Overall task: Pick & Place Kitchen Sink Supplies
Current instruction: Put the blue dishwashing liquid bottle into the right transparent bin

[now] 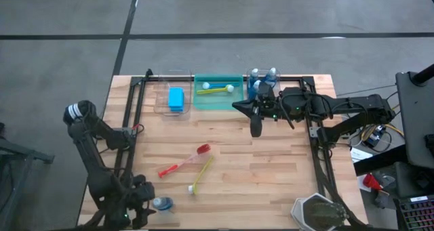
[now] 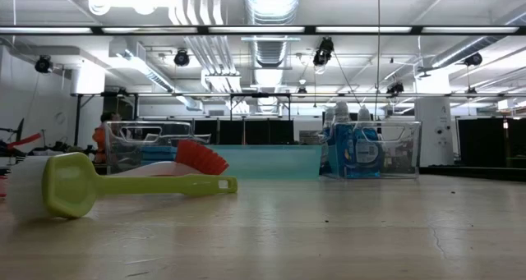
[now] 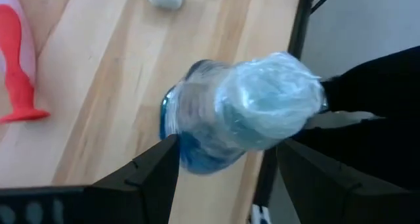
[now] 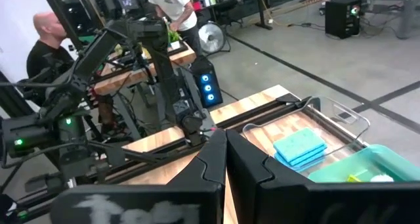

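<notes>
High view: left gripper (image 1: 150,205) at the table's (image 1: 271,183) near-left corner, jaws part open by a clear bottle (image 1: 163,204) of blue liquid. Three more bottles (image 1: 263,76) in the right bin. Two loose brushes mid-table: red (image 1: 184,160), yellow (image 1: 201,175).

Left wrist: bottle (image 3: 236,112) by the fingertips (image 3: 147,168), contact unclear.

Right wrist: right gripper (image 4: 226,159) clenched, empty.

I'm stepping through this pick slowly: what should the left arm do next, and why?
Probably ease the left gripper around the small bottle, then close it. Its fingers stand open by the bottle of blue liquid near the table's front edge, though whether they touch it yet is unclear. The right gripper waits shut beside the bins.
</notes>
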